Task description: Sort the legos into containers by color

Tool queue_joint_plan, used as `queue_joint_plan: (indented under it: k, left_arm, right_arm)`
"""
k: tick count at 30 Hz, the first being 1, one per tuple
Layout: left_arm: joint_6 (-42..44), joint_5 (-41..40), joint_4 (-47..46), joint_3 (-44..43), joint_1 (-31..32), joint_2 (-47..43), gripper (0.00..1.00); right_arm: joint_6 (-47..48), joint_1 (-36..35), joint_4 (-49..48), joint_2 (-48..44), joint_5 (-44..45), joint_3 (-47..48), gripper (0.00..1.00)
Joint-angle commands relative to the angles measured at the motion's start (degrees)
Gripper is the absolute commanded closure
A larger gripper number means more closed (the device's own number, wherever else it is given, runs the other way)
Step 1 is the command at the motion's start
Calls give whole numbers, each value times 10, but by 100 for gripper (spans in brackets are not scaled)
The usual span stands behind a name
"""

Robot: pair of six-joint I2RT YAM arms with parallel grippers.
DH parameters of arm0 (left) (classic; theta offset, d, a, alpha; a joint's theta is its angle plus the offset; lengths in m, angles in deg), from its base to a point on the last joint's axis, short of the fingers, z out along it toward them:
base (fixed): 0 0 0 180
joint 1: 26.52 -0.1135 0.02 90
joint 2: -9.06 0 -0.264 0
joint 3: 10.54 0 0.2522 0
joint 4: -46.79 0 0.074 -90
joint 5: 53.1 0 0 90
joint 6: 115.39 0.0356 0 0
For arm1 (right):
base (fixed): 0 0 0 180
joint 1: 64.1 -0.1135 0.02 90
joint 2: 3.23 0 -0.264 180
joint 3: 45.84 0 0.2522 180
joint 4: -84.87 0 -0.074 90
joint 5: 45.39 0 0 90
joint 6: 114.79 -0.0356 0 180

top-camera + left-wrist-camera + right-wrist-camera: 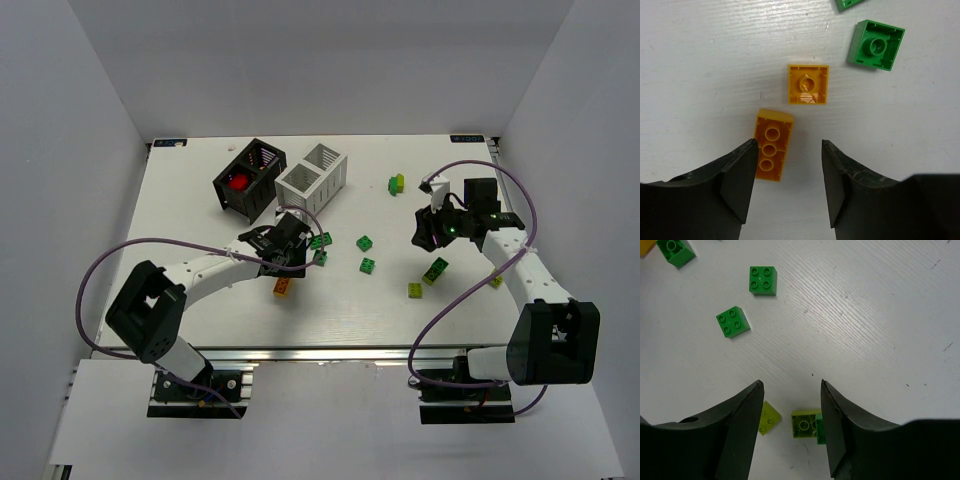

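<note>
The left fingers point(735, 185) stand part open over the tabletop point(700, 65) with nothing between them. A long orange brick point(771, 145) lies hollow side up, its lower end just beside the tip of the finger on the left of the frame. Above it sits a square orange brick point(808, 84), also flipped, and a flipped green brick point(876, 45) lies in the upper right.

The right fingers point(740, 435) are also spread and grip nothing. Low in that frame a yellow-green brick point(805, 424) lies on the tabletop between them, close to the right-hand finger, with a paler one point(767, 417) beside the left-hand finger. Two green bricks point(762, 280) point(733, 321) lie studs up in the upper left.

From above, the black container point(255, 200) and white container point(300, 185) stand touching at upper centre-left. Something red point(238, 183) shows in the black one.
</note>
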Motion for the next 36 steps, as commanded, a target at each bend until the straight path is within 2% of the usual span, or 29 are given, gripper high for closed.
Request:
queue_joint_plan:
  k: [1,15,24,27,30,31,36]
  left_arm:
    - [13,-29,11,-16,4,-13,36]
    - [26,-31,-12,17,4,2,36]
    - [42,-36,-27,14,4,44,38]
    - [42,-34,-32,18,4,47,42]
    - [41,-33,-35,22,4,48,52]
    - [41,-33,-34,22,4,49,60]
    - [41,-33,-21,5,4,45,81]
  right_arm:
    - [-2,4,4,-8,-18,17,45]
    - [7,5,16,-4,-38,26,43]
    - [4,5,16,-5,-39,30,43]
    - [4,5,16,-9,-39,29,43]
    - [4,5,17,-11,-38,28,43]
    - [4,5,17,-11,-38,28,43]
    - [4,6,19,-11,-39,31,43]
